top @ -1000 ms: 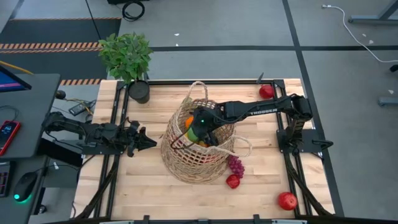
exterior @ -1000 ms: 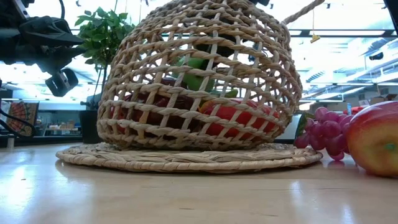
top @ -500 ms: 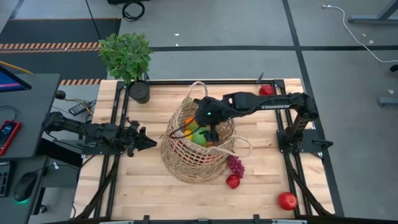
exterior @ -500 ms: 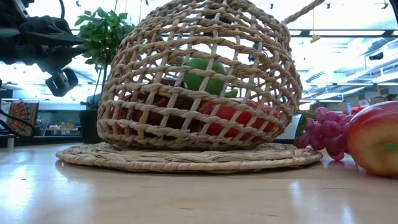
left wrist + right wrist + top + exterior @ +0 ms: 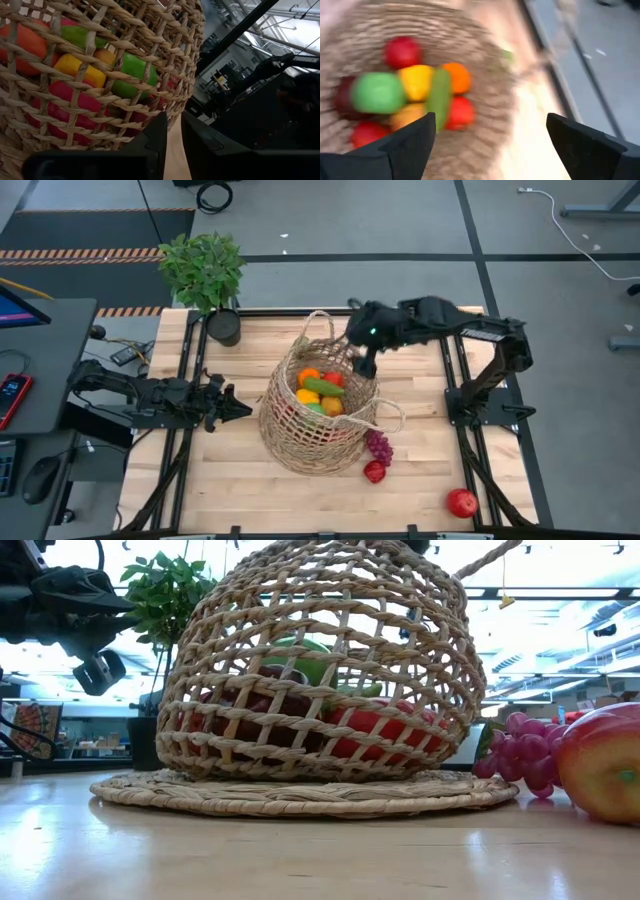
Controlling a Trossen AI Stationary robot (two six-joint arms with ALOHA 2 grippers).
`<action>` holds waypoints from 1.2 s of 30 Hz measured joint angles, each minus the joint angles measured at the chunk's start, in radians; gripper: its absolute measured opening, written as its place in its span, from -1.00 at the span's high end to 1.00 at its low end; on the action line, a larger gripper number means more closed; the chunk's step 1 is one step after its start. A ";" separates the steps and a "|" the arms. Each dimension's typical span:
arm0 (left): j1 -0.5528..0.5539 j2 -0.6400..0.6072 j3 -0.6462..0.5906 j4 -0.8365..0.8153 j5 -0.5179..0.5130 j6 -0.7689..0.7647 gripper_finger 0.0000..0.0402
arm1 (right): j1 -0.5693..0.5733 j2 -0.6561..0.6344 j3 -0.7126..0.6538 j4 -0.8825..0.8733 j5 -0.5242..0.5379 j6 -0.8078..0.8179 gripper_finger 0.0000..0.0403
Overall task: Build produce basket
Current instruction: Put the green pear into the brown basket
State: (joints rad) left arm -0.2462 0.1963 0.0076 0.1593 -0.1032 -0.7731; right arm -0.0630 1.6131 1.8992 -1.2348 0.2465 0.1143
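Basket (image 5: 318, 415) holds most produce. My right gripper (image 5: 366, 362) wide, empty, above rim. Risk: arm snags handle (image 5: 318, 325), tips basket, when reaching grapes (image 5: 379, 445).

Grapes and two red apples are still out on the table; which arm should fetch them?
Right. Its open right gripper hangs empty by the basket rim, on the side where grapes and apples lie.

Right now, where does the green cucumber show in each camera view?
High view: cucumber lies diagonally atop the pile inside the basket.
Low view: cannot pick it out through the weave.
Left wrist view: green strip behind the weave, probably it.
Right wrist view: upright green bar mid-pile.
Shared landmark: the basket.
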 joint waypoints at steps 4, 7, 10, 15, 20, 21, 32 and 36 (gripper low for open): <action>0.000 0.000 0.000 0.000 0.000 0.000 0.70 | -0.081 -0.035 0.000 -0.044 0.076 0.021 -0.86; 0.000 0.000 0.000 0.000 0.000 0.000 0.71 | -0.171 -0.044 0.000 -0.051 0.042 0.004 -0.82; 0.000 0.000 0.000 0.000 0.000 0.000 0.71 | -0.277 -0.044 0.000 -0.052 -0.064 -0.029 -0.80; 0.000 0.000 0.000 0.000 0.000 0.000 0.69 | -0.436 -0.033 -0.017 0.012 -0.201 -0.081 -0.78; 0.000 0.000 0.000 0.000 0.000 0.000 0.71 | -0.550 0.022 -0.051 0.089 -0.377 -0.031 -0.77; 0.000 0.000 0.000 0.001 0.000 0.000 0.71 | -0.564 0.040 -0.051 0.095 -0.392 -0.014 -0.77; 0.000 0.000 0.000 0.001 0.000 0.000 0.70 | -0.609 0.284 -0.006 0.254 -0.638 0.168 -0.77; 0.000 0.000 0.000 0.000 0.000 0.000 0.71 | -0.575 0.413 0.152 0.234 -0.630 0.182 -0.77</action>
State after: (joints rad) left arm -0.2462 0.1963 0.0075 0.1596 -0.1028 -0.7734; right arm -0.6384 2.0263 2.0516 -1.0010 -0.3832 0.2959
